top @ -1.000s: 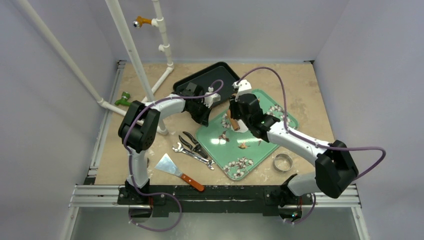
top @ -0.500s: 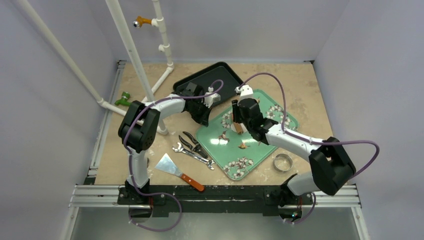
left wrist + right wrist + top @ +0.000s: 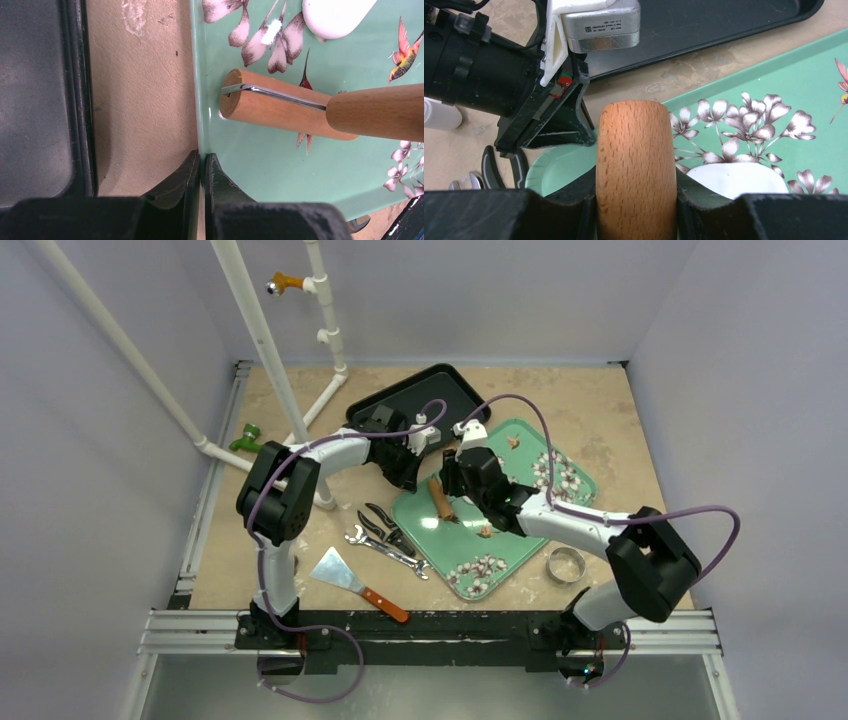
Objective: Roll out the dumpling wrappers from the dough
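A teal flowered tray lies mid-table. My left gripper is shut on the tray's left rim. My right gripper is shut on the handle of a wooden rolling pin. The pin's small drum rests on the tray close to that rim, just in front of the left fingers. A flat white piece of dough, the dumpling wrapper, lies on the tray beside the pin, to the right of my right fingers. In the top view the right arm hides it.
A black tray sits behind the left gripper. Pliers, a wrench and a scraper lie left of the teal tray. A metal ring stands at its near right. White pipes rise at the back left.
My right gripper has carried the rolling pin leftward across the tray, from over the dough to the tray's left edge. The left gripper has not moved.
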